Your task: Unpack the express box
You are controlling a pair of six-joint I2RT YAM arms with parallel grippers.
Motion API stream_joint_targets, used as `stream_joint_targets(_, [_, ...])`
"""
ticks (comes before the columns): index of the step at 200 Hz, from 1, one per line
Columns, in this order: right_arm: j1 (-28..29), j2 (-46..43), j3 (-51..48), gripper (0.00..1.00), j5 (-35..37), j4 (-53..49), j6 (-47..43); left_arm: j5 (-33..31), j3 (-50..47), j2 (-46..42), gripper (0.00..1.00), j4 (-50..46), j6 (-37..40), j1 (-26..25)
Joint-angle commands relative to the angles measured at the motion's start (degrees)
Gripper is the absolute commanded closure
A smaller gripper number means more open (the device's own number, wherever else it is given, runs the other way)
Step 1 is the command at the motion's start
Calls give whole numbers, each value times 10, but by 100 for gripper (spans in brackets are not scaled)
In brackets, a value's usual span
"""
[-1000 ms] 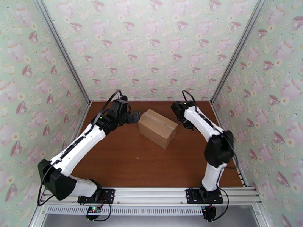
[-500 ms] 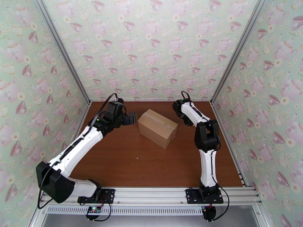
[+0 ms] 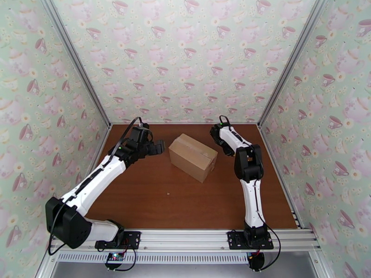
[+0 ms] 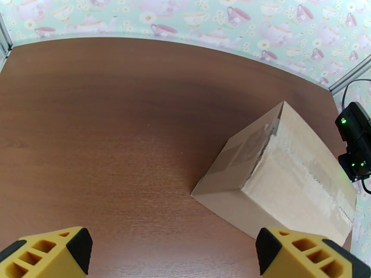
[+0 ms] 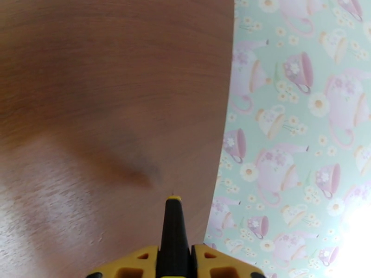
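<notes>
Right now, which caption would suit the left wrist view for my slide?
Open left gripper faces the taped express box, lying closed on the brown table.

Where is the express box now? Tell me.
In the top view the express box sits closed on the table, centre toward the far edge, just right of the left gripper and apart from it.

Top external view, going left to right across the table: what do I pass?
left gripper → express box → right gripper
</notes>
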Motion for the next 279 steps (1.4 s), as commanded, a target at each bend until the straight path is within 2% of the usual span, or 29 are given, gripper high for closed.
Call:
stream_joint_targets(1, [1, -12, 16, 61, -48, 19, -12, -5, -5, -22, 0, 3, 4, 3])
stream_joint_targets(37, [1, -51, 22, 55, -107, 41, -26, -35, 7, -32, 0, -27, 7, 2])
stream_joint_targets(60, [1, -94, 49, 52, -173, 46, -36, -44, 35, -37, 0, -64, 9, -6])
stream_joint_targets(80, [1, -139, 75, 44, -239, 58, -43, -24, 27, -49, 0, -69, -7, -17])
stream_joint_targets(104, [1, -191, 75, 44, -305, 97, -49, 11, -17, -62, 0, -45, -39, -34])
stream_joint_targets(128, [1, -216, 27, 37, -368, 187, -61, 52, -58, -44, 0, -8, -77, -52])
stream_joint_targets(151, [1, -205, -22, 30, -403, 273, -56, 52, -63, -15, 0, 5, -85, -65])
stream_joint_targets(168, [2, -210, -80, 30, -452, 348, -38, 52, -54, 2, 0, 5, -84, -66])
stream_joint_targets(196, [5, -247, -189, 29, -491, 450, -7, 49, -34, 22, 0, 0, -77, -68])
stream_joint_targets(279, [55, -381, -380, 34, -486, 518, 37, 27, 20, 61, 0, -24, -45, -68])
